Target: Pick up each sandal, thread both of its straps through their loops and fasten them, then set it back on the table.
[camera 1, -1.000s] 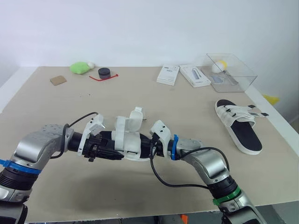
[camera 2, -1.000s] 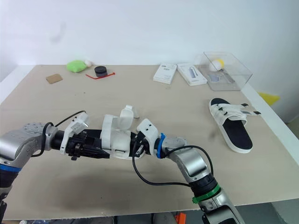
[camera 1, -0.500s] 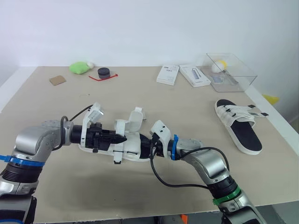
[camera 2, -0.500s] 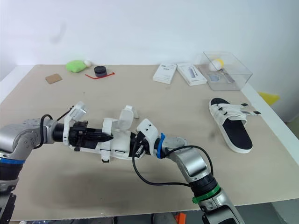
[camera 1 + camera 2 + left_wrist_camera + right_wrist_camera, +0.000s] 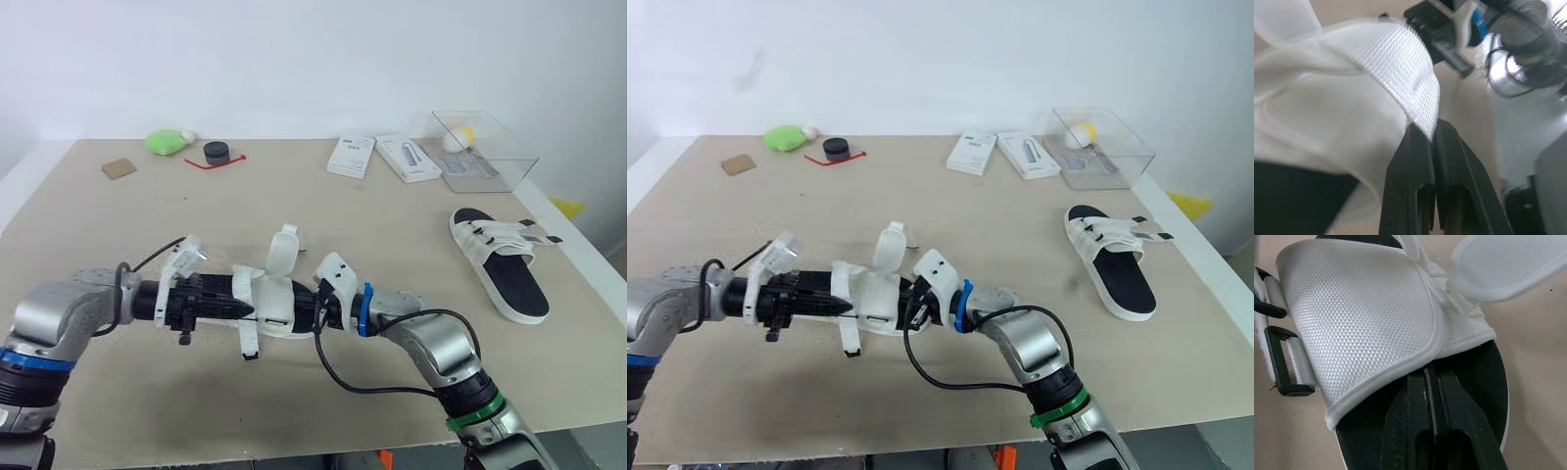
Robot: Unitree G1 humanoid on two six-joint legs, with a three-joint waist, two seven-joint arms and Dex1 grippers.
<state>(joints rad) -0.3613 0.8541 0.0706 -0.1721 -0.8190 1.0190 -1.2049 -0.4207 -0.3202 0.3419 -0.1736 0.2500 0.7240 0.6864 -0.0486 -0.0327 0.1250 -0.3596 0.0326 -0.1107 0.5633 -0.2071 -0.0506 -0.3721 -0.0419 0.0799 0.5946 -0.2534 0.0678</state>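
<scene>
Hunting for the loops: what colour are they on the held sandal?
Black loops, clearest in the right wrist view.

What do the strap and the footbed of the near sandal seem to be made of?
The strap looks like white woven fabric, matte: a fine grid weave shows, with a rolled edge. The footbed looks like black foam or rubber, dull; which is unclear.

Both arms bend inward, forearms nearly level, and meet at the sandal (image 5: 277, 294). The left gripper (image 5: 247, 311) comes in at the sandal's left end, its fingers pinched on a strap (image 5: 1400, 63). The right gripper (image 5: 306, 305) enters from the opposite end, fingers pressed together, tips tucked beneath the sandal's upper.
</scene>
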